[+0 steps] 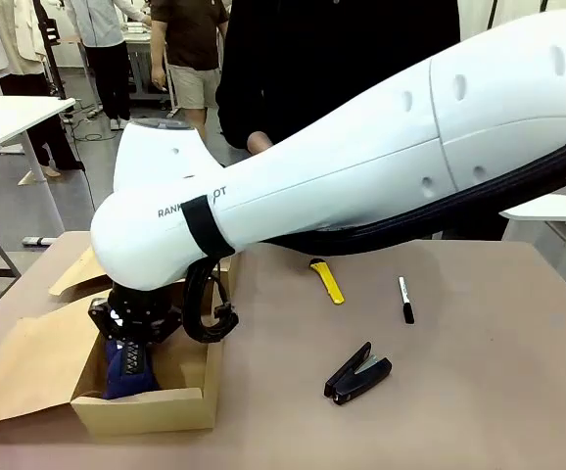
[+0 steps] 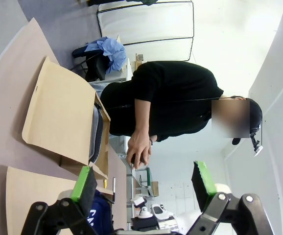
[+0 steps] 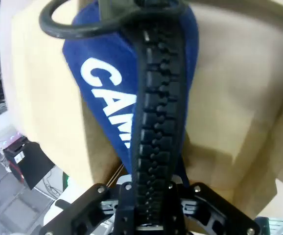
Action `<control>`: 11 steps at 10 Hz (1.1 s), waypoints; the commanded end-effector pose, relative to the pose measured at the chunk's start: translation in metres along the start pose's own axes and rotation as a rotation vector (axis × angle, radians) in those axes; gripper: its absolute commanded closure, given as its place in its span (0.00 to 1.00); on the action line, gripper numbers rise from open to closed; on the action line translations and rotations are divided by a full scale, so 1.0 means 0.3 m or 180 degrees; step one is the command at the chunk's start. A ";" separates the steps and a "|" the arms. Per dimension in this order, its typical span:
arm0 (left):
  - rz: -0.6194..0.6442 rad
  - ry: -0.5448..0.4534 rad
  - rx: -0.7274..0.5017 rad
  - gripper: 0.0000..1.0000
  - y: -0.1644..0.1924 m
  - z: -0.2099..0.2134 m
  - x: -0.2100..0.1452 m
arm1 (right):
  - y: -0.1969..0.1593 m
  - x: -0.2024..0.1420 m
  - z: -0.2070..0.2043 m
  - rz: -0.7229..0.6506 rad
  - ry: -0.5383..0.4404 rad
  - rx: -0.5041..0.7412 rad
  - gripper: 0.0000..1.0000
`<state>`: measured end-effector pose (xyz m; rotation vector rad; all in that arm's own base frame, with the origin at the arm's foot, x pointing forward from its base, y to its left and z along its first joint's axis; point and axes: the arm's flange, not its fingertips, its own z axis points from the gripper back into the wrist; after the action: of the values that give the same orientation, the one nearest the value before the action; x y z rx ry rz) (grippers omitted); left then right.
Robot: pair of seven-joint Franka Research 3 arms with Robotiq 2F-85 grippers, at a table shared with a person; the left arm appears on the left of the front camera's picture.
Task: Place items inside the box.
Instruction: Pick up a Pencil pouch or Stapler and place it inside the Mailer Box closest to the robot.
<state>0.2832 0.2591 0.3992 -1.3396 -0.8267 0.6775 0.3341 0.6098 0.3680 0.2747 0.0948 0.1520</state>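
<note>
My right gripper [image 1: 129,343] reaches across into the open cardboard box [image 1: 146,406] at the table's left, shut on a navy zip pencil case [image 1: 126,374]. In the right wrist view the case [image 3: 107,98] shows white "CAM" letters and a black zip, clamped in the gripper [image 3: 151,191] over the box floor [image 3: 229,98]. My left gripper [image 2: 144,183] is open, with nothing between its green pads [image 2: 85,182]. A yellow utility knife [image 1: 328,281], a black marker pen [image 1: 405,299] and a black stapler [image 1: 358,373] lie on the table. The grey pencil case is in the box and a second stapler is out of view.
A person in black stands at the far side, one hand [image 1: 259,144] held in front of the body. My right arm's white link [image 1: 361,166] spans the middle of the table. The box flaps [image 1: 28,362] lie spread out to the left.
</note>
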 end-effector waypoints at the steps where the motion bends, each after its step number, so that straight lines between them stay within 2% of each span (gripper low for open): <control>1: -0.0024 -0.0011 -0.0066 0.00 -0.005 0.000 -0.007 | 0.009 0.010 -0.034 -0.0205 -0.0043 -0.0160 0.92; 5: -0.0024 -0.0011 -0.0066 0.00 -0.005 0.000 -0.007 | -0.035 0.018 -0.033 -0.0329 -0.0055 -0.0254 0.92; 8: -0.0024 -0.0011 -0.0066 0.00 -0.005 0.000 -0.007 | -0.059 0.006 -0.024 -0.0187 0.0084 -0.0440 0.92; 11: -0.0024 -0.0011 -0.0066 0.00 -0.005 0.000 -0.007 | -0.062 0.008 -0.041 -0.0095 0.0118 -0.0424 0.92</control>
<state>0.2832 0.2591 0.3992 -1.3398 -0.8267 0.6774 0.3393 0.5962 0.3496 0.1670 0.1415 0.1086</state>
